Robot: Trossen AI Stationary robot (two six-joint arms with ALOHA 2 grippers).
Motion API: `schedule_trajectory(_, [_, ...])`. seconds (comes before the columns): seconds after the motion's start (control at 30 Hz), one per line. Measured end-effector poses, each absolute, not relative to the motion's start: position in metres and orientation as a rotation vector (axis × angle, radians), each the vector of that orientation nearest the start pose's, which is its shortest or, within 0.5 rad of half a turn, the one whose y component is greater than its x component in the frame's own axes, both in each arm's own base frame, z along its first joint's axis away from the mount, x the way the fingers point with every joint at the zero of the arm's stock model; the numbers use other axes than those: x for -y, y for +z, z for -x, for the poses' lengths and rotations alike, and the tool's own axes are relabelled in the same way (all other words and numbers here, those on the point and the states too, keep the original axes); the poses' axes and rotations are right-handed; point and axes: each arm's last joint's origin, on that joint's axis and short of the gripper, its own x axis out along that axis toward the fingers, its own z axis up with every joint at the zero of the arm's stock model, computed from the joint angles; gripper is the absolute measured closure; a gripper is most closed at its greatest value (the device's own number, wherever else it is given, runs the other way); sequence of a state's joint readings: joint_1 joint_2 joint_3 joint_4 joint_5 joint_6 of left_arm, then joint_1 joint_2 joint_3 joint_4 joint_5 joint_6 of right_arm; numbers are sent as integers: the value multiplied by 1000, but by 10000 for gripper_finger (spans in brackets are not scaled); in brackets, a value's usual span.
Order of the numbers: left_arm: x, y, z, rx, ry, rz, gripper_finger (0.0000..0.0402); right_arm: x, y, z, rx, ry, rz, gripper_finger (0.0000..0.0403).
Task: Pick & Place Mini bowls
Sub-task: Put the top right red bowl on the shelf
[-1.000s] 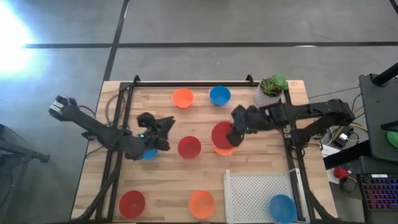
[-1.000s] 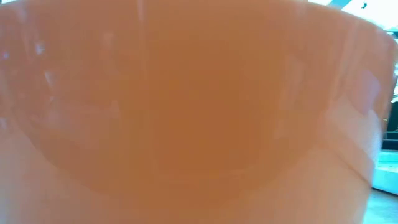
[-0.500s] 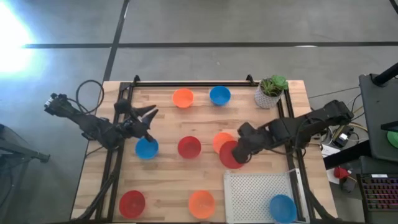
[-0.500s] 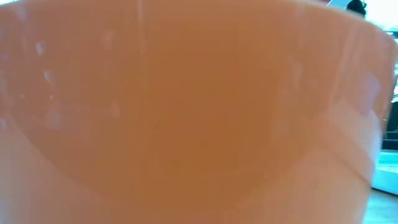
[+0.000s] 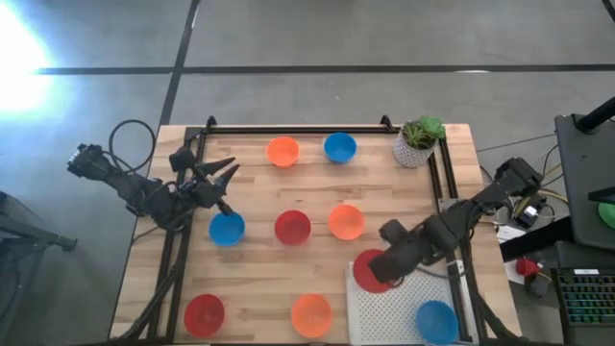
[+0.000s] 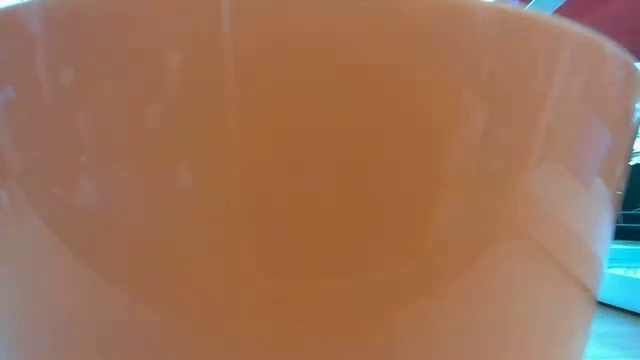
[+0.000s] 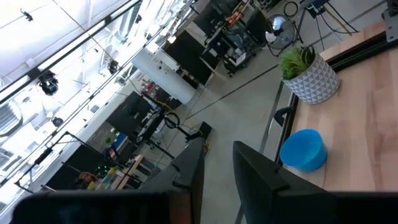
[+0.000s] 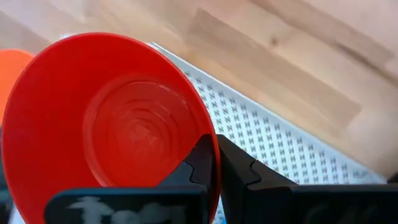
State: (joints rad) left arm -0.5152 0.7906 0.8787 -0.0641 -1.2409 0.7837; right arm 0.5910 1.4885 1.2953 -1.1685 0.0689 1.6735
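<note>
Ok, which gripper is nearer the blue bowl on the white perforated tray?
The right gripper, holding a red bowl over the tray's edge beside the blue bowl. The left gripper is across the table, far from it.

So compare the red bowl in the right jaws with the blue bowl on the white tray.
The red bowl is pinched by its rim in the right gripper and carried over the tray's edge; the blue bowl sits in the tray's corner, untouched. Red is tilted; blue stands upright. Both are the same small round shape.
</note>
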Motion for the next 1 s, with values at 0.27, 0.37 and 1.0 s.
schedule_trajectory(0.27, [51,374,-145,-262,674,-733,317,-190,258,-218,-1303,-855,-1023,394])
schedule_trajectory(0.37, [51,374,-145,-262,673,-734,317,-205,245,-215,-1331,-909,-1020,394])
schedule_trajectory(1.0, [54,373,-148,-230,597,-733,317,-260,194,-214,-1516,-888,-917,394])
